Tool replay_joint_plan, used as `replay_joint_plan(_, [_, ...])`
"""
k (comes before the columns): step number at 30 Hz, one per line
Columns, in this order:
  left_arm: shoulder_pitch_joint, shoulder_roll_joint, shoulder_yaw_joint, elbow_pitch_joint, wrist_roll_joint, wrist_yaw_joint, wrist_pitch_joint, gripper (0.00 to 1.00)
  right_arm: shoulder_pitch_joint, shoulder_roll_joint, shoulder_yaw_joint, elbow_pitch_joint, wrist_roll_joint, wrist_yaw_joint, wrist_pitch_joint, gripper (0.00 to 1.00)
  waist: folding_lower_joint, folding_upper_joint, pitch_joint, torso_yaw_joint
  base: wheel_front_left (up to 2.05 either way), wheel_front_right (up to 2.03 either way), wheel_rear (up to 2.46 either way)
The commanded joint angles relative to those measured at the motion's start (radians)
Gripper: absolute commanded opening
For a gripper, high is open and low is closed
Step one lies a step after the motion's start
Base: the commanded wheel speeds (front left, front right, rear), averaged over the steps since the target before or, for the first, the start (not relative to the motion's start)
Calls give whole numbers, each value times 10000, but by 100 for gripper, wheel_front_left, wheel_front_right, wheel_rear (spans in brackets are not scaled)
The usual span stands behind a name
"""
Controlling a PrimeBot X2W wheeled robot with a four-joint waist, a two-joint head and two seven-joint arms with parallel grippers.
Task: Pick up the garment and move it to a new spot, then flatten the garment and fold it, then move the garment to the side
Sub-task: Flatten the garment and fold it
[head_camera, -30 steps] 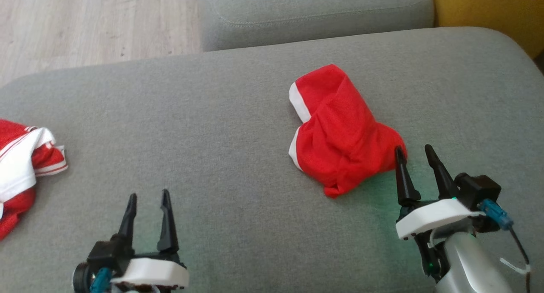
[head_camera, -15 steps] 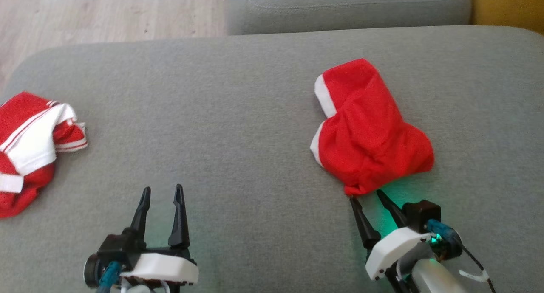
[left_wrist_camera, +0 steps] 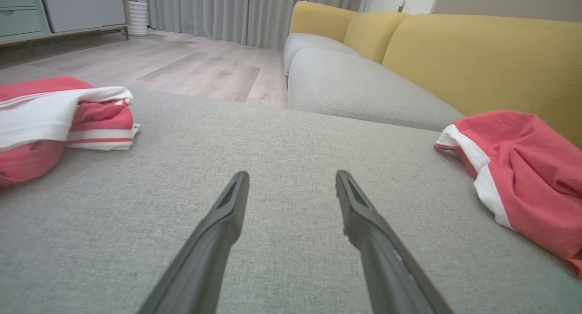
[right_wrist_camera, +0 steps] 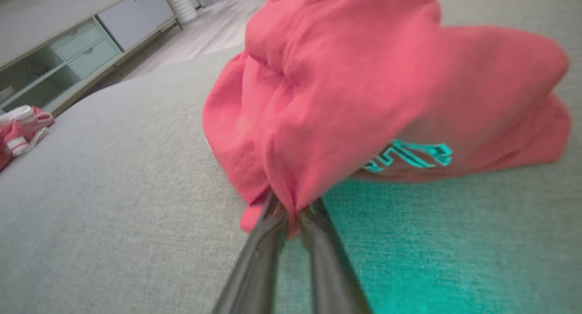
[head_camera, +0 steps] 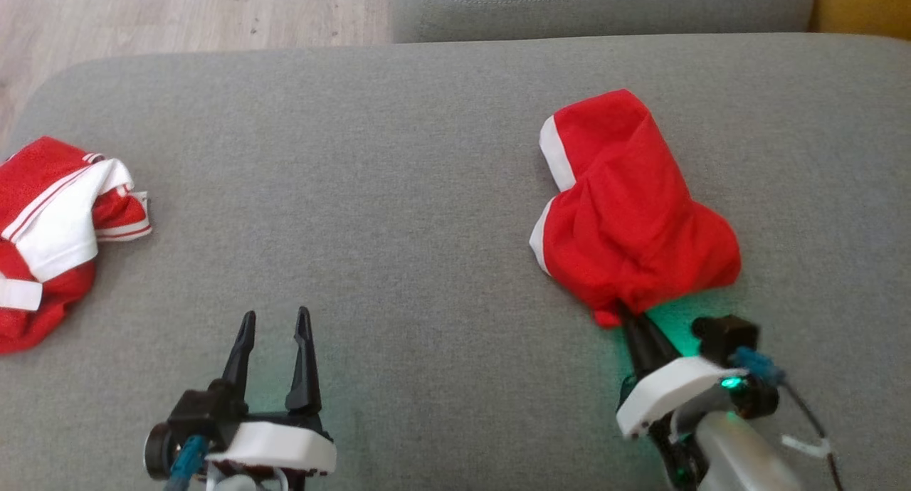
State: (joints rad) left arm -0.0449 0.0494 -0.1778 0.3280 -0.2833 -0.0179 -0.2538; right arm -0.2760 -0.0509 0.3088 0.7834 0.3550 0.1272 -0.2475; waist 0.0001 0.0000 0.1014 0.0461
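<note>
A crumpled red garment (head_camera: 626, 213) with white trim lies on the right half of the grey sofa cushion (head_camera: 398, 192). My right gripper (head_camera: 633, 319) is shut on its near lower edge; in the right wrist view the fingers pinch a fold of the red garment (right_wrist_camera: 345, 86) at the gripper's tip (right_wrist_camera: 291, 214). At the lower left my left gripper (head_camera: 274, 320) stands open over bare cushion, well away from the cloth. In the left wrist view the same garment (left_wrist_camera: 518, 168) lies at the right, beyond the open left gripper (left_wrist_camera: 291, 179).
A second red and white garment (head_camera: 50, 220) is bunched at the cushion's left edge, also seen as a red and white heap (left_wrist_camera: 50, 118). Wooden floor (head_camera: 178, 14) lies beyond the far left. Another grey seat cushion (head_camera: 605, 7) and a yellow backrest (left_wrist_camera: 477, 54) stand behind.
My right gripper drew back from the garment's right side to its near lower edge and has shut on it. The head camera shifted, so the whole scene slid right. The left gripper stays open.
</note>
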Motion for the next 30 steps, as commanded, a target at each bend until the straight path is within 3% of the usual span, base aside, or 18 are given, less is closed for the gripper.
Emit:
replay_joint_plan(1, [-499,9,191,-239,-115,21,-80,100,-140,7,-9,-556,241,35,-135,0,-1,0,-7,-59,0,0,0])
replay_joint_plan(7, [-444,9,235,-274,-197,78,-80,100,-134,-83,-1438,-3182,80,35,-140,0,-1,0,-39,-402,0,0,0])
replay_joint_plan(14, [-458,9,175,-143,-311,4,-80,100,-1724,-1164,-1856,-5292,-619,35,-137,0,-1,0,-229,-528,0,0,0])
replay_joint_plan(19, [-512,9,-107,-26,-472,-33,-80,100,-2638,-1404,-1147,-5410,-616,35,149,0,-1,0,-328,-229,0,0,0])
replay_joint_plan(25, [-418,9,-438,171,-611,27,-80,100,-4072,-524,1481,-5374,177,35,359,0,-1,0,-334,549,0,0,0])
replay_joint_plan(30, [-276,9,-444,195,-634,62,-80,100,-4820,-190,1995,-5347,788,35,168,0,-1,0,-286,859,0,0,0])
